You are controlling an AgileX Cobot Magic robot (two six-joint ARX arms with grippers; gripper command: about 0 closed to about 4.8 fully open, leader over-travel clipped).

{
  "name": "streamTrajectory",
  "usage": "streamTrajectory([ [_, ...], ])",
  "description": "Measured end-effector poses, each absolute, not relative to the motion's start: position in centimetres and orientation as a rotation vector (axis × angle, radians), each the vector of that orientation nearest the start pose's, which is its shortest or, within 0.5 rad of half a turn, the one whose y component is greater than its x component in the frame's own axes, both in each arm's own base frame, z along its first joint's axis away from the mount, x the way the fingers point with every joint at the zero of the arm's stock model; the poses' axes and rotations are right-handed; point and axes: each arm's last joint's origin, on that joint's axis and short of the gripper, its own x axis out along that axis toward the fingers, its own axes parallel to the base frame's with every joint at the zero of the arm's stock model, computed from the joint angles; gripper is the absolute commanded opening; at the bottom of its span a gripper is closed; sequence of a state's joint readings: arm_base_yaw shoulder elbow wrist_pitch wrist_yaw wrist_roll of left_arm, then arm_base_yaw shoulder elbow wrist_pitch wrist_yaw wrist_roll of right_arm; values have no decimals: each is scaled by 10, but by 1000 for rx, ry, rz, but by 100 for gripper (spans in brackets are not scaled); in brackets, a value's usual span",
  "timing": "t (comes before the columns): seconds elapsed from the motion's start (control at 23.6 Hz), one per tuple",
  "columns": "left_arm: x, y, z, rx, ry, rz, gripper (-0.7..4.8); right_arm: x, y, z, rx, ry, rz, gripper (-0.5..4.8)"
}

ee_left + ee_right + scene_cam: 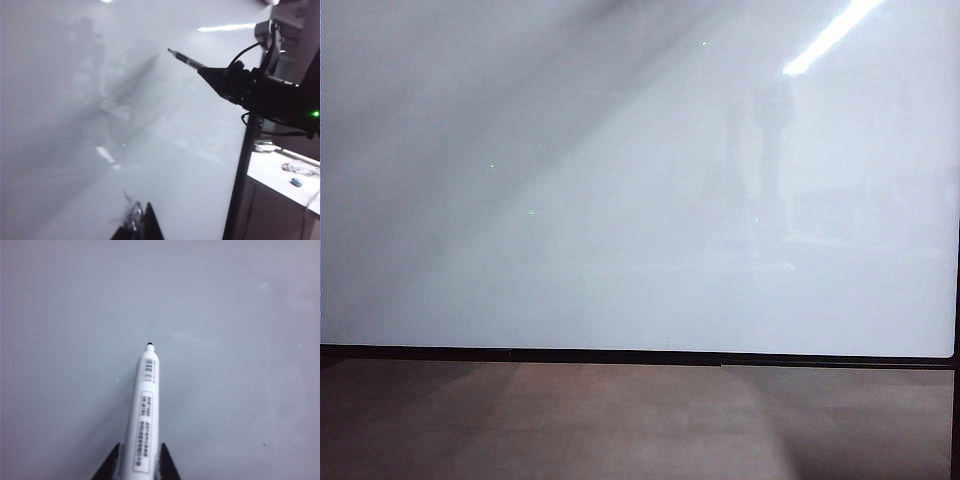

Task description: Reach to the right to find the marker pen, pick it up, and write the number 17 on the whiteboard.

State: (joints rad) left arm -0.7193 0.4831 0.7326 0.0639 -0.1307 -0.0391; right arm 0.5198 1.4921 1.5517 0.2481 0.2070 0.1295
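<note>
On the left, the left gripper (137,225) hangs back from the whiteboard (620,200) with only its dark fingertips in its own wrist view; they sit close together with nothing between them, but whether they are fully closed I cannot tell. The board fills almost the whole exterior view, glossy and blank, with a ceiling light streak (830,35) mirrored near its upper right and a thin black frame along its lower edge above a brown surface (620,430). No stroke of the 17 shows anywhere on it, so the writing is all still to do. Further right, the finding and picking up look finished: the right gripper (135,460) is clenched on the marker pen (145,405), which juts out from between its fingers with the cap off and the dark tip aimed at the board. In the left wrist view the same pen (186,59) points at the board from the right arm, its tip near the surface; contact cannot be judged. Nothing stands between tip and board. Beyond the frame's right edge a white counter (280,175) holds small objects, well clear of the work.
</note>
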Motion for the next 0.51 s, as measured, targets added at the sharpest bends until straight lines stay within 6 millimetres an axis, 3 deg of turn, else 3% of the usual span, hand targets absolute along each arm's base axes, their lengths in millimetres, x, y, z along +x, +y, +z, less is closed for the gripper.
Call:
streamTrajectory([
  [0.51, 78, -62, 375, -175, -281, -558, -5, 301, 165, 465, 232, -256, 327, -6],
])
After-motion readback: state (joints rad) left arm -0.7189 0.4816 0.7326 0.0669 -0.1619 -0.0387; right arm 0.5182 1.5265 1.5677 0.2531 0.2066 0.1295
